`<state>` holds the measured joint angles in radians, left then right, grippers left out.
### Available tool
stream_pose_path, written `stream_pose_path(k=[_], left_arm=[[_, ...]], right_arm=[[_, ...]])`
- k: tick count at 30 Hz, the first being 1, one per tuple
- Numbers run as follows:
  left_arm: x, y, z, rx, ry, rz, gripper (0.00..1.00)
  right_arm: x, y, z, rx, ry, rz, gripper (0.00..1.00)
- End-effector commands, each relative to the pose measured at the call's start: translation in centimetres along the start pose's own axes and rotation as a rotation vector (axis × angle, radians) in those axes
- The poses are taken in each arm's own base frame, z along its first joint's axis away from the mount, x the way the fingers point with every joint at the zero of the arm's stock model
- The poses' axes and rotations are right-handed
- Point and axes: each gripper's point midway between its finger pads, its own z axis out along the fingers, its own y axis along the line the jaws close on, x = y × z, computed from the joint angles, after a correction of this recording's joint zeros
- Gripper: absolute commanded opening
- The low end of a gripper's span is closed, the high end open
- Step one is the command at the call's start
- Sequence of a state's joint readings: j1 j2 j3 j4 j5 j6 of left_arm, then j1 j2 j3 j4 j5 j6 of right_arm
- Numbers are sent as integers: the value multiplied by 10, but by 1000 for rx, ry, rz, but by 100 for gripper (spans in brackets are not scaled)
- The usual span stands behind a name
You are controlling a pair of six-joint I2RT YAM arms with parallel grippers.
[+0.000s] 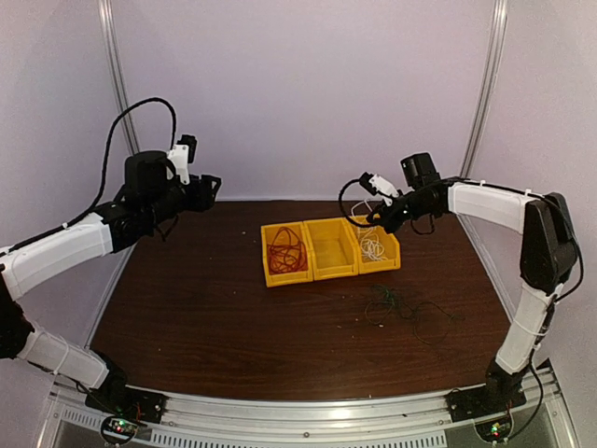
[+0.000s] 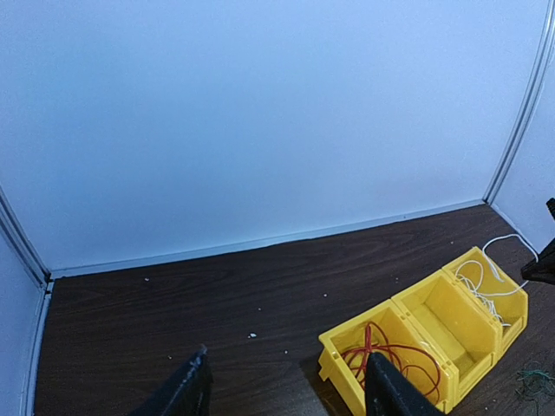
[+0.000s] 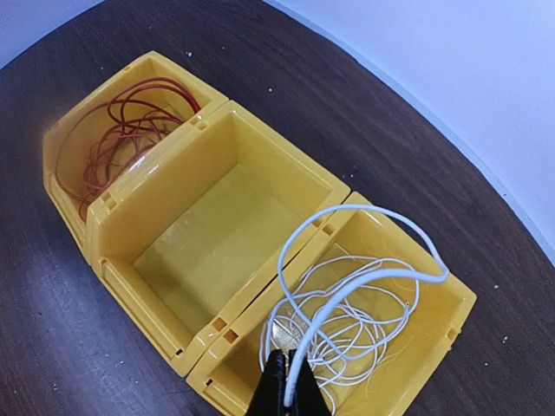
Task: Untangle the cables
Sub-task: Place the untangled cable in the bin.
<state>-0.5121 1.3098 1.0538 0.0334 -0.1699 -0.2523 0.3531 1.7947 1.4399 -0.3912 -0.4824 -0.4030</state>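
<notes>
Dark wood table (image 1: pixel 205 317), pale walls (image 1: pixel 298 93). Pinching white cable (image 3: pixel 416 274) over yellow bin (image 3: pixel 442 347) with right gripper (image 3: pixel 290 383). Holding left gripper (image 2: pixel 284 373) high, fingers spread

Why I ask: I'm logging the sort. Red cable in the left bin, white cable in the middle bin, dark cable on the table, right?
No: the white cable lies in the right bin; the middle bin is empty, as the right wrist view shows. The rest holds.

Cables (image 1: pixel 287 250) lie in the two outer bins (image 1: pixel 287 277).
</notes>
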Motion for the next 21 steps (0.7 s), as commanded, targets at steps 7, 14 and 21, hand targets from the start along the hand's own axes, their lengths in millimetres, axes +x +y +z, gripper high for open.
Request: stream_pose_path(k=[7, 14, 21], left_arm=[[-17, 2, -8, -3, -62, 15, 61], [-18, -1, -9, 13, -64, 12, 61], [-19, -3, -9, 30, -65, 11, 61]], right_arm=[[43, -16, 55, -77, 117, 193, 0], [69, -31, 65, -48, 175, 262, 0], [74, -37, 62, 18, 214, 258, 1]])
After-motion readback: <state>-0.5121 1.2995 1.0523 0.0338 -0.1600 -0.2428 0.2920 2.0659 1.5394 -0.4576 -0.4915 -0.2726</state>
